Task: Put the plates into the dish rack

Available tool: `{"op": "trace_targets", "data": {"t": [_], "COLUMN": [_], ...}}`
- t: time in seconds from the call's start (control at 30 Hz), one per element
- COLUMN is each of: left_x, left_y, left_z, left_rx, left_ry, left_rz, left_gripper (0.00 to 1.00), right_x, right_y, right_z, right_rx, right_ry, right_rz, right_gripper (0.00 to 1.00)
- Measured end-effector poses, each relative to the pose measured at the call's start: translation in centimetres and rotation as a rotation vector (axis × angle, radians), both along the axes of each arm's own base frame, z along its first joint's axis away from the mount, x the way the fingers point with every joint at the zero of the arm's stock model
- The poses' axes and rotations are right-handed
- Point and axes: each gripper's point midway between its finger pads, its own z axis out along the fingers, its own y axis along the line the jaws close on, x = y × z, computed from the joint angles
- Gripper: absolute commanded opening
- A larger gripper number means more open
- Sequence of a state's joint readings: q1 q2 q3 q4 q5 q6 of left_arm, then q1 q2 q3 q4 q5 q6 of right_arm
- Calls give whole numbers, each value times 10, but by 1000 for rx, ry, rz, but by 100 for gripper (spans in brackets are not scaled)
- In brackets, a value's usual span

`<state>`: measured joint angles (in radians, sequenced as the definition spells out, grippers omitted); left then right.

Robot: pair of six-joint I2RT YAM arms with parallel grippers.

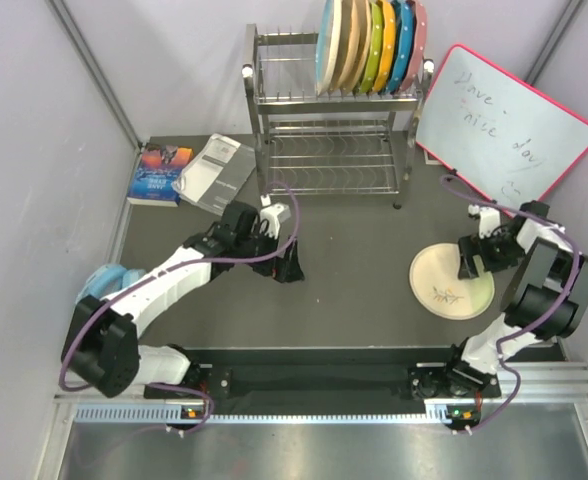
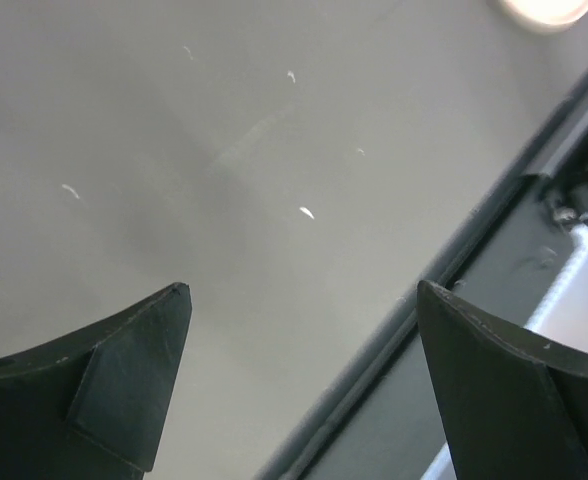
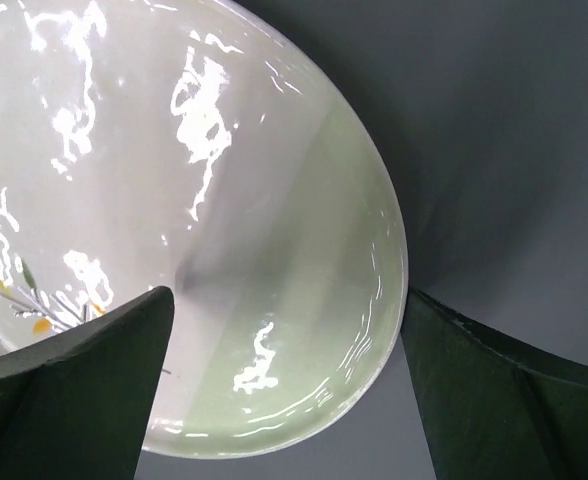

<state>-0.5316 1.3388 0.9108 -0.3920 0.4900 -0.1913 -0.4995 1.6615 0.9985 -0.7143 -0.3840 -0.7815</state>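
Loose plate: one cream plate (image 1: 444, 287) lies flat on the table (image 1: 359, 290), front right. It has a pale green band on one side and a leaf sprig near the rim.
Dish rack (image 1: 324, 152): back centre. Three cream plates (image 1: 342, 45) stand on edge in the top-tier slots, with the white-dotted plates (image 1: 396, 45) (green, yellow, blue, pink) just beside them.
Right gripper (image 1: 471, 262): over the loose plate's far right rim, fingers spread, gripping nothing.
Right wrist view only: you get glare on the glaze, the green band and orange flecks in the sprig. The rim sits between the spread fingers; whether they touch it, you can't tell.
Left gripper (image 1: 292, 266): mid-table in front of the rack, released and empty.
Left wrist view only: grey surface with pale specks, plus the table's edge rail.
Writing: whiteboard (image 1: 504, 125), pink frame, leaning back right. It is handwritten; the last word looks like "day", the rest is unsure.
Print: blue book (image 1: 159, 172) and grey booklet (image 1: 214, 172), back left. Their text is too small to read.
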Motion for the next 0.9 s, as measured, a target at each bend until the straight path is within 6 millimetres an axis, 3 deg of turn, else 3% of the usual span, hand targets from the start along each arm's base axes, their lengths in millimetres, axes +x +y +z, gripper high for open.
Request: {"op": "trace_targets", "data": {"t": [0.2,0.37,0.57,0.63,0.9], "left_x": [-22,-23,-39,-44,-36], "left_y": [-7,-36,-90,-103,-173], "left_z": [-28,-48,-67,-78,-76], "left_rx": [-113,-178,-234,-234,-362], "left_ry": [180,324,469,513,539], "left_rz": [143,225,245,259,259], "left_gripper": [99,99,99,98,88], "right_x": [-15,-20,-11,-15,-41], "right_y": [67,107,107,105,90], "right_z": [4,12,20,18,10], "right_rx": [55,133,141,127,115], "right_ry": [70,124,113,116,156], "right_rz": [125,168,129,127,90], "right_gripper": [98,98,100,100,100]}}
